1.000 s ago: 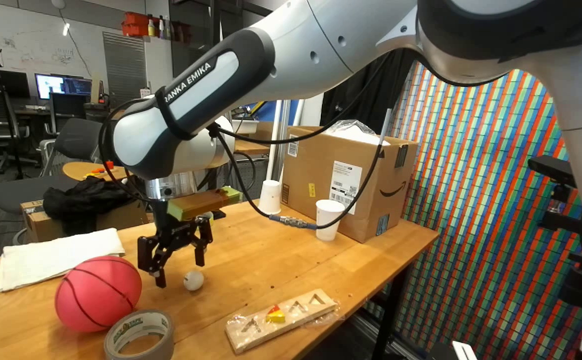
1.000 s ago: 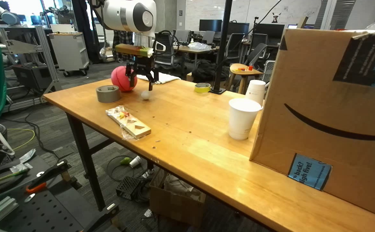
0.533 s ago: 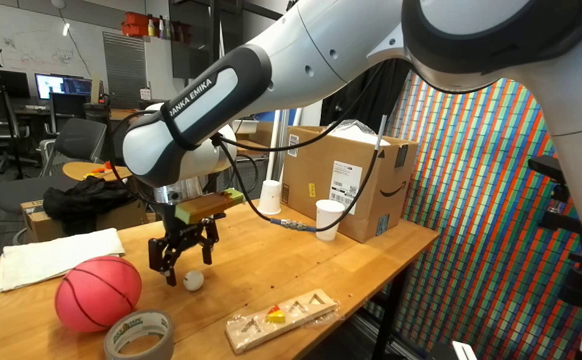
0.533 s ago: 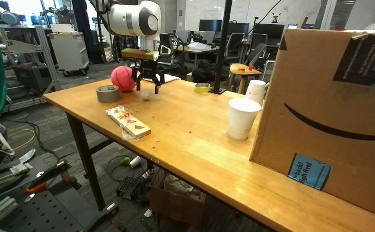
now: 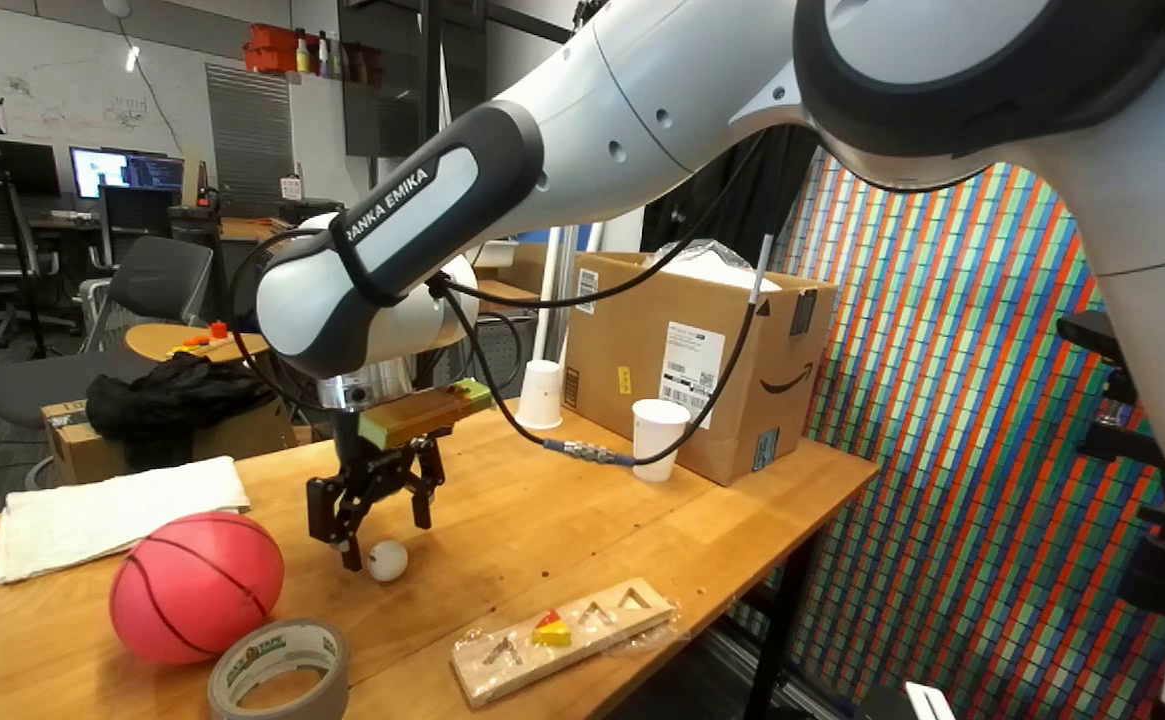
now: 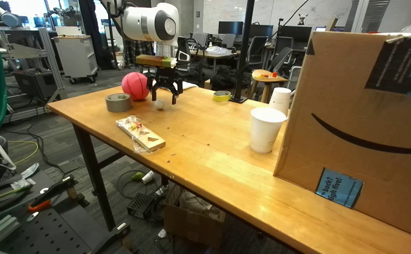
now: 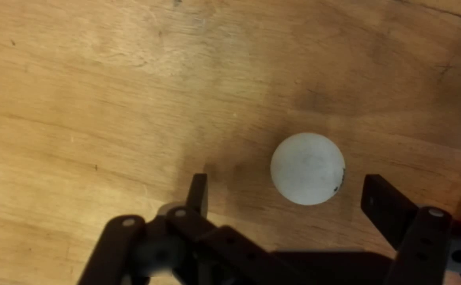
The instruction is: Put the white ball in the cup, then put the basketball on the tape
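"White, smooth and round, that little ball [image 7: 308, 169] sits on the wooden table [image 6: 205, 127]. Which way does it point?"

"Its small dark mark faces the nearer finger [image 7: 386, 209] of the black jointed gripper [image 6: 164, 101], toward the reddish-pink, dark-seamed basketball [image 5: 197, 590]."

"How is the gripper set?"

"Spread wide, low over the wood; in the wrist view the ball lies between its fingertips, apart from both."

"And the white tapered cup [image 6: 266, 134]?"

"Upright, mouth up, long axis vertical, just beside the brown cardboard box [image 6: 353, 120]. One other tapered white piece [image 6: 280, 100] stands near the box, narrow end up."

"The thick greyish-tan ring of tape [image 6: 118, 105]?"

"Flat, hole upward, just beside the basketball, one of two rolls; the yellow roll [image 6: 222, 96] lies near the black pole [image 6: 246, 53]."
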You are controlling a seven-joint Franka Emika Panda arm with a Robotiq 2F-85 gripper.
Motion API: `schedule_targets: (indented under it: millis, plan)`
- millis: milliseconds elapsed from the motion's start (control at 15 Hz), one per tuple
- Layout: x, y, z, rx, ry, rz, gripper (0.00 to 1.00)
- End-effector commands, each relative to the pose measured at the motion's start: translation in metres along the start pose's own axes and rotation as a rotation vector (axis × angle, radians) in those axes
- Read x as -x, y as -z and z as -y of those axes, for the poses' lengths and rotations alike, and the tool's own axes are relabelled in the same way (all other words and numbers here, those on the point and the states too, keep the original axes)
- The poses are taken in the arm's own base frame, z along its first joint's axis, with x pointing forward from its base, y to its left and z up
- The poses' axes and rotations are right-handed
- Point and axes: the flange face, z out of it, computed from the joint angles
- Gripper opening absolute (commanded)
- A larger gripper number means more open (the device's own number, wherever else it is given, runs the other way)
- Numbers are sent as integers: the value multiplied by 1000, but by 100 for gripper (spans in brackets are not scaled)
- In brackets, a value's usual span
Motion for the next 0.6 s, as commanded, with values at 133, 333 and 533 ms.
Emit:
schedule_targets:
  millis: [133,333,533]
  plan:
    - [-4,6,-1,18,-4,-13,77]
    - [-3,6,0,17,-3,-13,51]
    - [-3,6,0,18,-4,-13,36]
